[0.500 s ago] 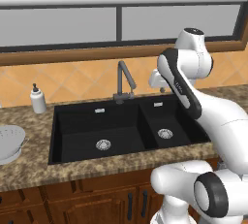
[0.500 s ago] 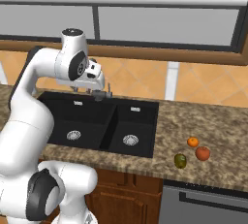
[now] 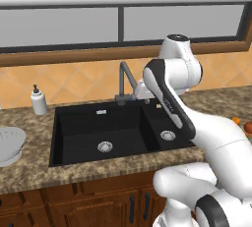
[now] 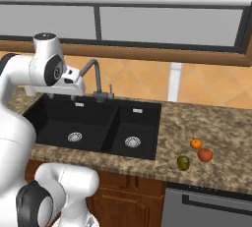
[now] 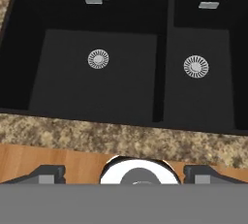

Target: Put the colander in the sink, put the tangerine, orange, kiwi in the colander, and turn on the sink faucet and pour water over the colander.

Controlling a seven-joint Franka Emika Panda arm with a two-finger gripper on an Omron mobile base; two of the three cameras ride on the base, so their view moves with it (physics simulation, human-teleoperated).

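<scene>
A speckled brown granite counter [image 4: 216,123] runs under a wide window [image 4: 162,24], backed by orange tile. The matte black sink [image 3: 113,132] has two basins. The perforated white colander [image 3: 10,145] sits far left; the kiwi [image 4: 183,162] lies right of the sink. The gripper [image 5: 124,173] hangs above, jaws spread wide, holding nothing.

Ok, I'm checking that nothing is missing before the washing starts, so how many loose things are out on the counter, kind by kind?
Round orange-coloured fruits: 2, the smaller one and the redder one
Small olive-green oval kiwi: 1
Round white-grey perforated colander: 1
White soap dispenser bottle: 1
Total: 5
</scene>
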